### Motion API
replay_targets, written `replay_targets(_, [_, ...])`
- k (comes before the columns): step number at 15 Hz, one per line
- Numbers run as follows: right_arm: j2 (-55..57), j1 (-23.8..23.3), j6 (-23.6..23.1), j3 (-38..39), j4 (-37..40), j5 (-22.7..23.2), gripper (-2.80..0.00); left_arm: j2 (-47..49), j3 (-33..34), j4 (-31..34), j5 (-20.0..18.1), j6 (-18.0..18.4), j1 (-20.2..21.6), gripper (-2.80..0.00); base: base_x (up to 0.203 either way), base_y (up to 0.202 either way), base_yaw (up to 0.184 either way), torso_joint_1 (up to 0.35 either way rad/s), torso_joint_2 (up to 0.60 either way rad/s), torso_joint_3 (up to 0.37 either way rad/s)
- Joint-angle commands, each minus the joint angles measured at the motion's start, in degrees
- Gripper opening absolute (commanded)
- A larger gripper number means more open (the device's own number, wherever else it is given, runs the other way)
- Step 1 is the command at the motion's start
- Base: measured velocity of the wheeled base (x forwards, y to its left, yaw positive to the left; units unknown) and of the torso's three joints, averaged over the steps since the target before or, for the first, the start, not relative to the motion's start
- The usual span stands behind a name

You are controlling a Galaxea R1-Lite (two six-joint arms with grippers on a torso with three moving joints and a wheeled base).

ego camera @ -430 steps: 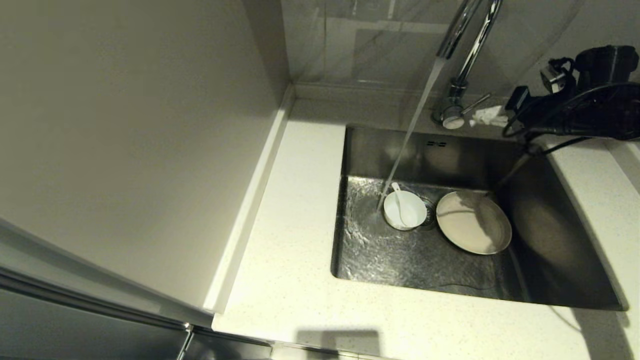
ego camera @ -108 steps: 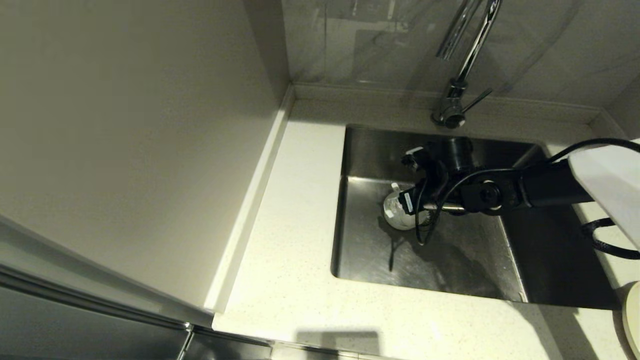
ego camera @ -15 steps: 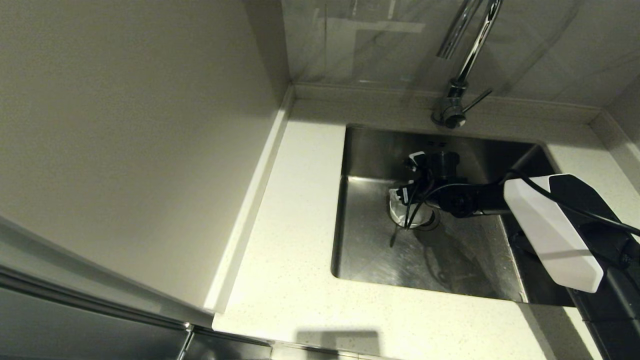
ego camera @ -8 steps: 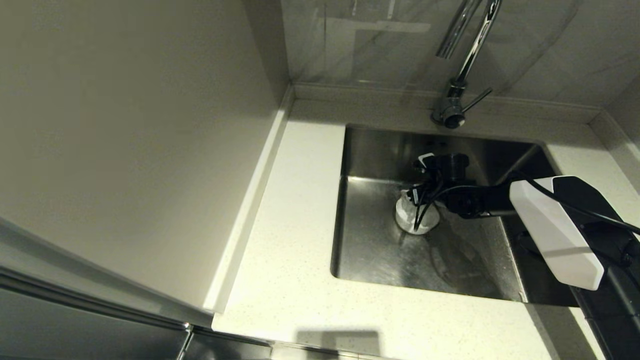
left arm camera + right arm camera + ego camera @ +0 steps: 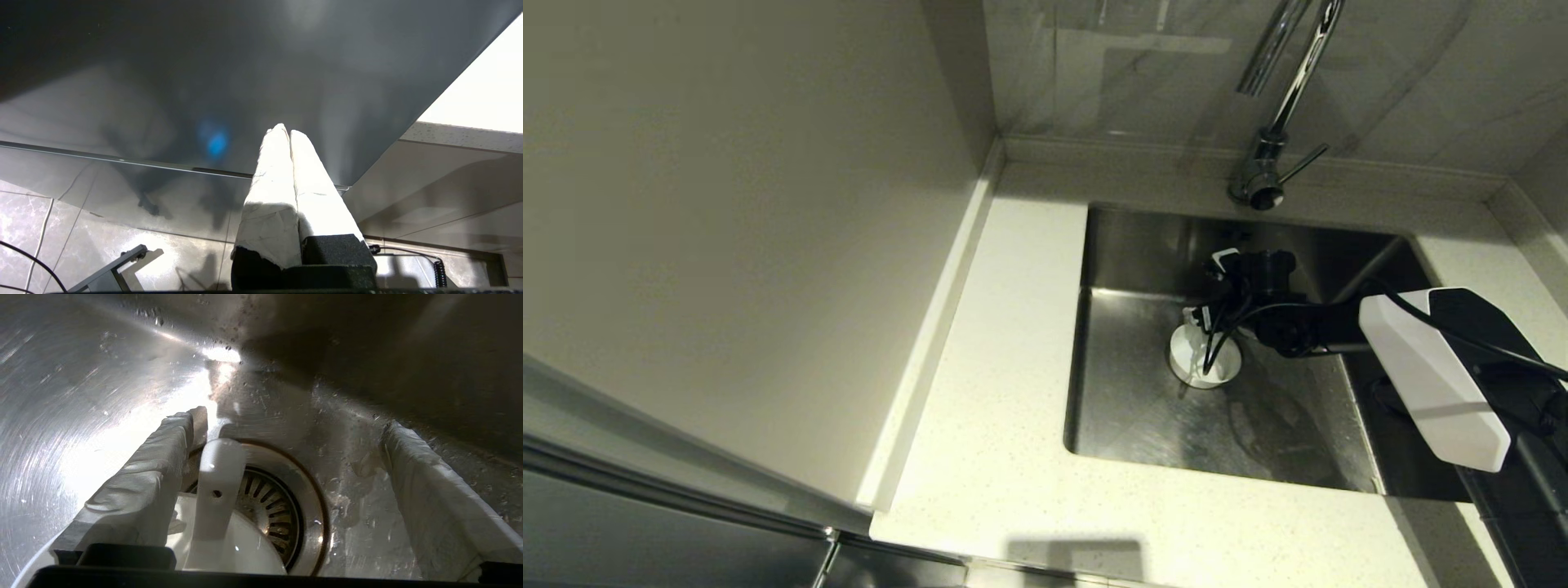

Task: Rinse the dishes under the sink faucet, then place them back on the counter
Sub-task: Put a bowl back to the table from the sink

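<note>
One bowl [image 5: 1205, 359] and its spoon [image 5: 215, 490] sit down in the sink [image 5: 1143, 425], and my right gripper [image 5: 286, 457] is right over them.

My right gripper reaches low into the steel basin with its fingers spread wide; in the wrist view one padded finger [image 5: 155, 482] lies against the spoon handle, the other [image 5: 433, 510] stands well apart over bare wet metal. The white spoon's handle sticks up out of the white bowl, which rests on the basin floor just beside the round drain strainer [image 5: 269, 510]. The faucet [image 5: 1286, 98] stands behind the sink at the counter's [image 5: 1005, 392] back edge, with no stream of water showing. My left gripper [image 5: 290, 134] is parked away from the sink, its two fingers pressed together with nothing between them.
</note>
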Motion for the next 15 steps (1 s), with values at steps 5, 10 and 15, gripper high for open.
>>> replay_targets(5, [0.81, 0.14, -0.01, -0.01, 0.22, 0.64, -2.80, -0.18, 0.00, -0.02, 0.03, -0.04, 0.02, -2.80, 0.000, 0.000, 0.000, 0.000, 0.00, 0.000])
replay_targets(10, [0.72, 0.14, -0.03, -0.01, 0.11, 1.27, -2.80, -0.18, 0.00, -0.02, 0.03, -0.04, 0.02, -2.80, 0.000, 0.000, 0.000, 0.000, 0.00, 0.000])
replay_targets(15, [-0.64, 0.14, -0.10, -0.07, -0.17, 1.10, -2.80, -0.18, 0.00, -0.02, 0.03, -0.04, 0.02, -2.80, 0.000, 0.000, 0.000, 0.000, 0.00, 0.000])
